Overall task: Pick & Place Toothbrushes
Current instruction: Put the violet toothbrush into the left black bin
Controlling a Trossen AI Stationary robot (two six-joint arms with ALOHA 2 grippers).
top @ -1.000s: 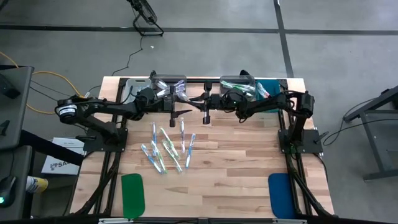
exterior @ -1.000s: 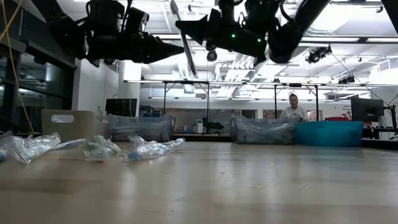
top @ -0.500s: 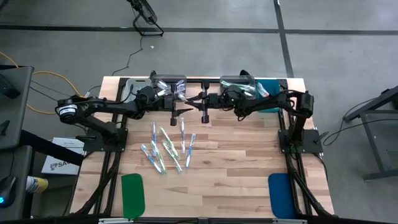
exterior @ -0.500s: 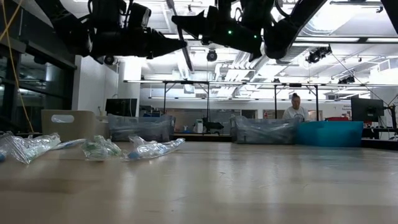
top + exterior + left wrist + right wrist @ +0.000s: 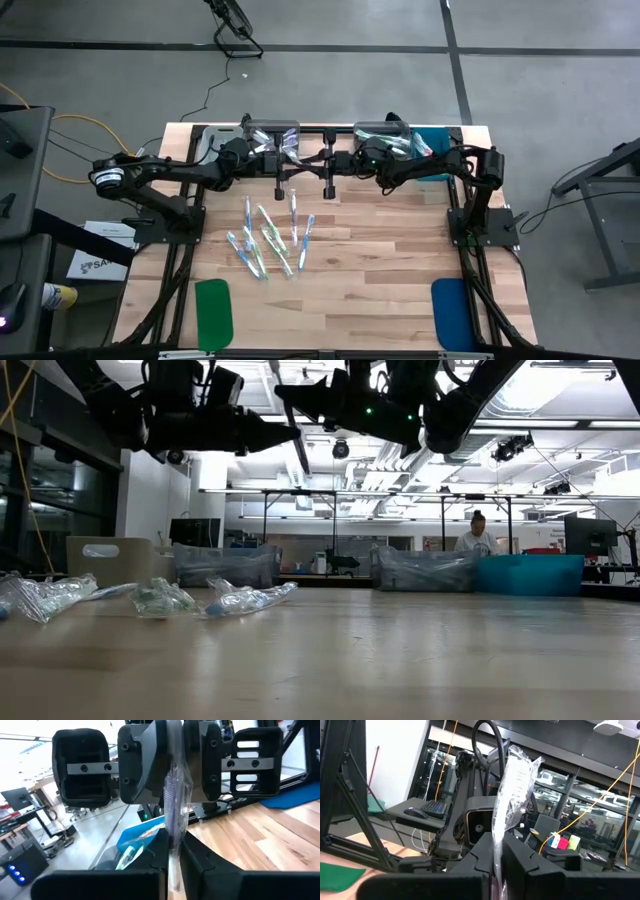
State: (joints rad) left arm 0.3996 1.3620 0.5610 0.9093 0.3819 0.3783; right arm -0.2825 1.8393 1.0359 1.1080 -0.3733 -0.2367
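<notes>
From above, you see 2 clear bins [image 5: 272, 137] at the table's far edge holding wrapped toothbrushes, and loose toothbrushes [image 5: 270, 237] lying mid-table, mostly lengthwise near-to-far. The left gripper [image 5: 283, 176] and right gripper [image 5: 325, 176] meet between the bins. In both wrist views, each is clamped on 1 wrapped toothbrush [image 5: 176, 805], upright between them.
</notes>
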